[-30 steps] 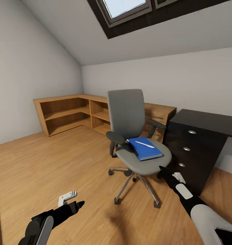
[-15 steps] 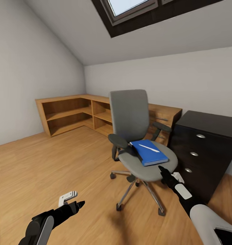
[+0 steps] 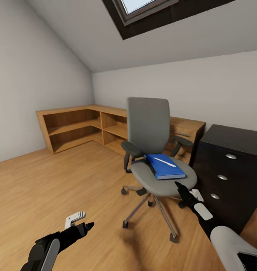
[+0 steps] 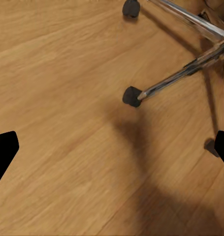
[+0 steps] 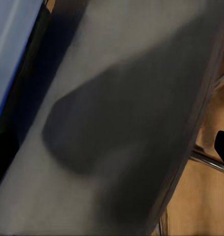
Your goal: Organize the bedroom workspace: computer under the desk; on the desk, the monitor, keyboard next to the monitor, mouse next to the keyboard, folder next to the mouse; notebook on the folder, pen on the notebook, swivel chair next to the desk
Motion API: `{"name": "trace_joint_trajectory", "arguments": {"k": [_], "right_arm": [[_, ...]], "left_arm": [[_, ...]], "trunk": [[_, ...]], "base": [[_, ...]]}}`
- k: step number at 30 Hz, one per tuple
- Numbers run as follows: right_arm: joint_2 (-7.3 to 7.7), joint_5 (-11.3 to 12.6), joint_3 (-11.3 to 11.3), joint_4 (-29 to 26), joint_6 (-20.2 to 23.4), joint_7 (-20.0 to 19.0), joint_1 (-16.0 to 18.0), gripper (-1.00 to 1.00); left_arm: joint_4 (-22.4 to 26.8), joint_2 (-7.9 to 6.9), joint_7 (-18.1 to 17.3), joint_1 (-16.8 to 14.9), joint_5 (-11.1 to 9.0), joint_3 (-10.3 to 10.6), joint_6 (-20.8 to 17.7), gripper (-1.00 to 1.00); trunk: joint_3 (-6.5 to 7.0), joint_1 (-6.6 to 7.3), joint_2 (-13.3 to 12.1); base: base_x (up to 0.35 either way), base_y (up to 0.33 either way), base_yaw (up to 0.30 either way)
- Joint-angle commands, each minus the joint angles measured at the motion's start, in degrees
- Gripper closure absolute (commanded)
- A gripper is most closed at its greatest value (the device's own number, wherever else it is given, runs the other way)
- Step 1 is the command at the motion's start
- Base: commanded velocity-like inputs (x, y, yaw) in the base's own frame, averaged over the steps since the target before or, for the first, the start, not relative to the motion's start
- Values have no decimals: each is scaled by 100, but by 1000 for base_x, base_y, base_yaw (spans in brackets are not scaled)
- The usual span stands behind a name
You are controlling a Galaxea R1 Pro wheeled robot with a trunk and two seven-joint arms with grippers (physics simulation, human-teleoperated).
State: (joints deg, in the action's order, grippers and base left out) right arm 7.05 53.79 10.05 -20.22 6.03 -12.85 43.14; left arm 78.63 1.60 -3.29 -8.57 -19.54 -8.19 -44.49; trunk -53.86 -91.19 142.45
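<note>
Swivel chair (image 3: 153,158) is sitting on the wood floor (image 3: 49,180) mid-room, backrest upright. Folder (image 3: 164,166) is lying flat on the seat toward its 3 o'clock side, pen (image 3: 165,162) resting diagonally on top of it. Counter (image 3: 226,169), black with round silver knobs, is standing at the chair's 3 o'clock, just beside the seat, top bare as far as visible. Wooden corner shelving (image 3: 79,126) is running along the walls behind the chair. Right gripper (image 3: 180,187) is hanging at the seat's front edge, around 5 o'clock of the folder; right wrist view is showing grey seat padding (image 5: 141,98) close up with the folder's blue edge (image 5: 11,54) beside it; can't tell finger gap. Left gripper (image 3: 87,226) is hovering low over bare floor at 7 o'clock of the chair, fingers (image 4: 3,150) spread wide, nothing held, with the chrome base (image 4: 180,78) and casters ahead of it.
</note>
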Motion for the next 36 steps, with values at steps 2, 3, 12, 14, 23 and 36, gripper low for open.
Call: {"name": "trace_joint_trajectory", "arguments": {"k": [2, 3, 12, 14, 23, 36], "right_arm": [[-2, 26, -20, 9, 39, 274, 2, -100], [-2, 26, -20, 9, 39, 274, 2, -100], [-2, 23, -20, 13, 39, 274, 2, -100], [-2, 19, -20, 15, 39, 274, 2, -100], [2, 17, -20, 15, 39, 274, 2, -100], [7, -18, -20, 9, 39, 274, 2, -100]], "left_arm": [[2, 7, -33, -2, 12, -17, -33, -100], [3, 7, -33, -3, 12, -17, -33, -100], [3, 7, -31, -3, 12, -16, -36, -100], [3, 7, -31, -3, 12, -16, -36, -100], [3, 1, -31, -4, 12, -26, -37, -100], [1, -2, -39, -4, 12, -34, -33, -100]], "trunk": [[-6, -4, -2], [-6, -4, -2], [-6, -4, -2], [-6, -4, -2], [-6, -4, -2], [-6, -4, -2]], "base": [[200, 0, 0], [186, 0, 0], [57, 0, 0], [-157, 0, 0], [-124, -44, 0], [129, -205, 77]]}}
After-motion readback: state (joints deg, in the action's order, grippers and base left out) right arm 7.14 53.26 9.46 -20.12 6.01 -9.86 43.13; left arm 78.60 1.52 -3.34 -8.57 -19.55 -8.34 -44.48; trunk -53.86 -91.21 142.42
